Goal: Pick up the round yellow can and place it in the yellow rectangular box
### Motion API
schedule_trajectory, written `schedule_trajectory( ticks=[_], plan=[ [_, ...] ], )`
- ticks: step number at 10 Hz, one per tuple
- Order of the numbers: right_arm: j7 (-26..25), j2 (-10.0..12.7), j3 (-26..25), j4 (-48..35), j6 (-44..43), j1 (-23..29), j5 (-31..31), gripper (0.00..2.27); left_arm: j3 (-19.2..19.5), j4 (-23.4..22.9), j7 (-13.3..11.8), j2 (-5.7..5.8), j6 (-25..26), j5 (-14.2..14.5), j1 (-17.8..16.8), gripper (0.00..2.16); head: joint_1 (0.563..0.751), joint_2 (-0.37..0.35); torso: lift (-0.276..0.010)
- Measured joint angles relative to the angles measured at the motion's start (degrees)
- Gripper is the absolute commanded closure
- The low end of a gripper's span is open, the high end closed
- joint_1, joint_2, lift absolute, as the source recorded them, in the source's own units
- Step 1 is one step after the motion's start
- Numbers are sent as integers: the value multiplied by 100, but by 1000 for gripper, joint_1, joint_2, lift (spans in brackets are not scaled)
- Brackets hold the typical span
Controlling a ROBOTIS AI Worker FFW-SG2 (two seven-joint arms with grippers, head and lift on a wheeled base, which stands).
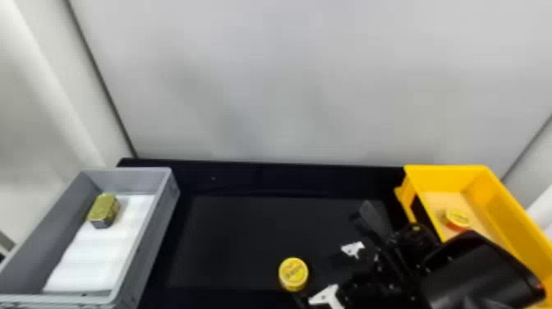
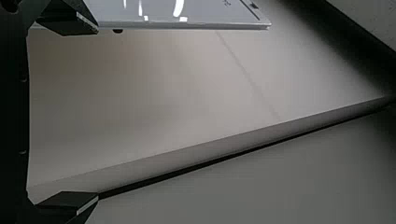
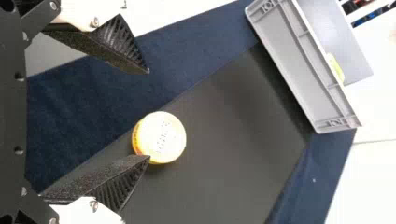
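Observation:
Right gripper [image 1: 315, 277] is low over the dark table, beside the round yellow can [image 1: 293, 274], which stands upright. In the right wrist view the right gripper [image 3: 149, 114] is open; one fingertip overlaps the edge of the yellow can [image 3: 163, 138], and whether they touch I cannot tell. On the right, the yellow rectangular box [image 1: 509, 213] holds another round yellow-topped can [image 1: 456, 219] with a red side; the right arm covers part of the box. My left gripper [image 2: 98, 114] is parked open with nothing between its fingers.
A grey bin [image 1: 162, 230] with a white liner stands at the left, holding a gold-topped block-shaped can [image 1: 104, 209]. The grey bin [image 3: 299, 65] shows in the right wrist view too. A pale wall [image 1: 267, 82] rises behind the table [image 1: 230, 242].

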Motion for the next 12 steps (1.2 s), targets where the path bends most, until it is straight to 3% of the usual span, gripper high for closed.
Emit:
schedule_trajectory(
  ticks=[4, 9, 12],
  plan=[
    [126, 20, 142, 167, 175, -84, 91, 13, -18, 6, 0, 0, 0, 0, -7, 38, 686, 14, -55],
    [289, 220, 269, 618, 94, -296, 258, -2, -81, 15, 22, 0, -4, 0, -11, 38, 686, 14, -55],
    [380, 342, 97, 750, -338, -374, 937, -2, -110, 15, 32, 0, -39, 0, -8, 38, 686, 14, -55]
  ],
)
